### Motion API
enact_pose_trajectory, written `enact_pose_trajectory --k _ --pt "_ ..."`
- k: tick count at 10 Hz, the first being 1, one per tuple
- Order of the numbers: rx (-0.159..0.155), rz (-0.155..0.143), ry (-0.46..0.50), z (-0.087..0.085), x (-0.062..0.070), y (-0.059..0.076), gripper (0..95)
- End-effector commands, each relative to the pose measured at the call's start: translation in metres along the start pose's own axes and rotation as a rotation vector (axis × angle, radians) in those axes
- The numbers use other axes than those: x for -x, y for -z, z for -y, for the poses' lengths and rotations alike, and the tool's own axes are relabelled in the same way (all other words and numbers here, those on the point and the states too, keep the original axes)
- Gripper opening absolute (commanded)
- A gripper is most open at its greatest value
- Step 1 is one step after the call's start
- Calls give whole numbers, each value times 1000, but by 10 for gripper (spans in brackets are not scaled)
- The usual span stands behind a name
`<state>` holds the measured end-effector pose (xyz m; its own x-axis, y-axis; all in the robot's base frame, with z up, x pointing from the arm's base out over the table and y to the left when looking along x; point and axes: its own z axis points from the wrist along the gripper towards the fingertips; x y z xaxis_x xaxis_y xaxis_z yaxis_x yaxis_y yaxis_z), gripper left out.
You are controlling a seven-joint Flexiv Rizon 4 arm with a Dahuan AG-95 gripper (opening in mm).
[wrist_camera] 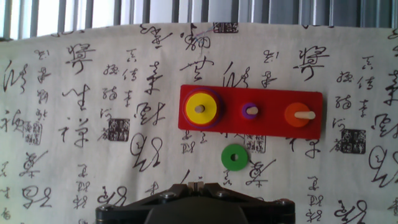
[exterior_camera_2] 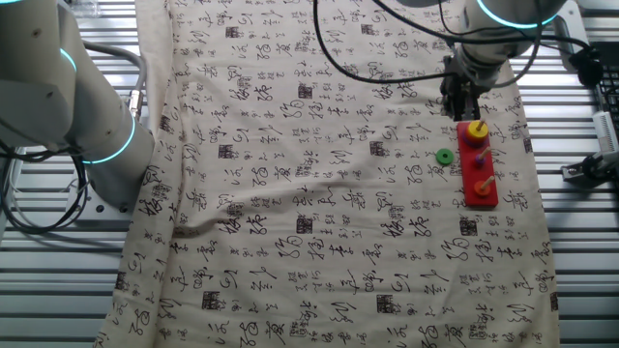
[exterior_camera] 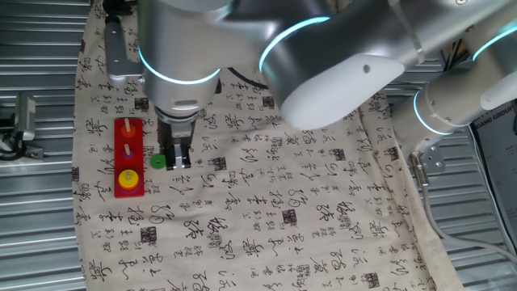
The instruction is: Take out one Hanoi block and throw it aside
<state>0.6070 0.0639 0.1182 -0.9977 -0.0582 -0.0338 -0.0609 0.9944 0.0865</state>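
Note:
The Hanoi block, a yellow ring [wrist_camera: 200, 109], sits on the left peg of the red base [wrist_camera: 267, 124] over a wider purple ring. In the fixed views the same yellow ring [exterior_camera: 128, 178] [exterior_camera_2: 475, 129] is at one end of the base. A small purple ring [wrist_camera: 250, 112] is on the middle peg and an orange ring [wrist_camera: 297, 114] on the right one. A green ring [wrist_camera: 234, 157] lies flat on the cloth just in front of the base. My gripper [wrist_camera: 196, 183] [exterior_camera: 179, 158] hovers beside the green ring, shut, with nothing between its fingers.
A white cloth printed with black characters [exterior_camera: 307, 210] covers the table, with wrinkles near its middle. Metal slats [exterior_camera: 36, 48] show beyond the cloth edges. A second arm's body [exterior_camera_2: 87, 126] stands at the far side.

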Motion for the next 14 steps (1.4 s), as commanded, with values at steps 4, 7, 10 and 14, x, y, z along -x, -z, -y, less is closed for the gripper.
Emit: enact_pose_trajectory --k 4,7,10,14 --pt "-74 -2 -16 0 1 -1 0" --pt "-75 -6 -33 0 1 -1 0" --pt "-73 -13 -58 -1 2 -2 0" --pt "-64 -4 -71 -6 9 -10 0"
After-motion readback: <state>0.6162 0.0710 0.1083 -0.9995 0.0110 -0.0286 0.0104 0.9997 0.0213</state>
